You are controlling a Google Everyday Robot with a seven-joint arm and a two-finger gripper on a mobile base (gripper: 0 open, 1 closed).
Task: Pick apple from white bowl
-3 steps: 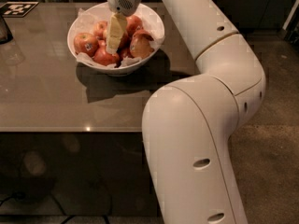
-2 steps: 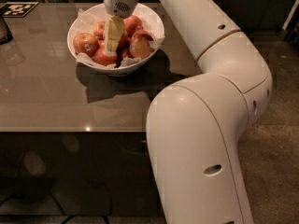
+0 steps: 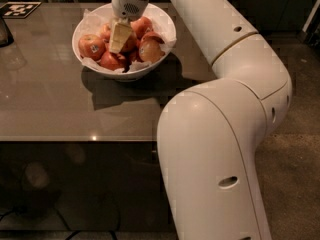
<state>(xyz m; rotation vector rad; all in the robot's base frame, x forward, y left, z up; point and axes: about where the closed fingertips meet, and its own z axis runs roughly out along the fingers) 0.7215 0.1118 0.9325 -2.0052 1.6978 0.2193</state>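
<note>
The white bowl (image 3: 165, 26) stands at the far side of the glossy brown table, lined with white paper and full of apples. My gripper (image 3: 120, 37) reaches down from above into the middle of the bowl, among the fruit. The red apple (image 3: 132, 44) lies right against it and is mostly hidden behind it. A red apple with a small dark sticker (image 3: 91, 46) lies to the left. A paler yellow-orange apple (image 3: 151, 50) lies to the right. More red apples lie at the back (image 3: 142, 26) and the front (image 3: 112, 61).
A black-and-white marker tag (image 3: 19, 9) lies at the table's far left corner, with a dark object (image 3: 4, 31) at the left edge. The table's front edge (image 3: 75, 139) runs across the middle. My own big white arm (image 3: 220, 134) fills the right side.
My gripper stays down in the bowl's middle, shifted slightly left. The arm's large lower links have swung a little to the right. The apples have not visibly moved.
</note>
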